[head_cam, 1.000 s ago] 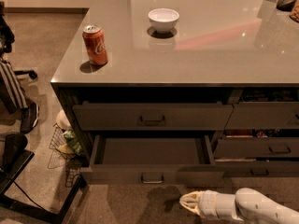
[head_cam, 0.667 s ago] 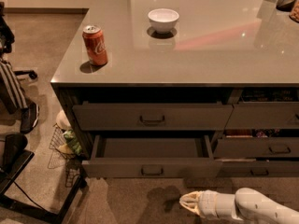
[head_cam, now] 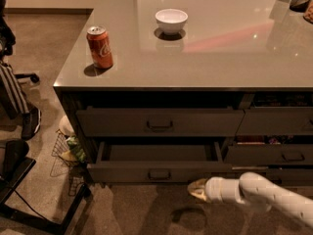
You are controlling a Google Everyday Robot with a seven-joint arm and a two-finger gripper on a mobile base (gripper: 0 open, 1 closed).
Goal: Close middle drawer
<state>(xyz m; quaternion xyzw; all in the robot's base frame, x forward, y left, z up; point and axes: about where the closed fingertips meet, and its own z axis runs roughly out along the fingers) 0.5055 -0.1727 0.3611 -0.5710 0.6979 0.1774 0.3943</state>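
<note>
The middle drawer (head_cam: 159, 172) is a wide dark grey-brown drawer under the counter, pulled part way out, with its paler inner floor (head_cam: 159, 153) showing and a small central pull on its flat front. My gripper (head_cam: 195, 190) sits low at the end of the white arm (head_cam: 264, 195), just below the right part of the drawer front, close to it. The matching wide drawer front (head_cam: 159, 122) above stays in line with the cabinet.
A red soda can (head_cam: 100, 46) and a white bowl (head_cam: 171, 20) stand on the grey countertop (head_cam: 220, 58). Narrower drawers (head_cam: 274, 153) are to the right. A wire basket (head_cam: 66, 153) and chair legs (head_cam: 19, 190) stand on the floor at left.
The middle drawer has slid inward, showing less of its floor than a second ago. The gripper has stayed near its lower right corner.
</note>
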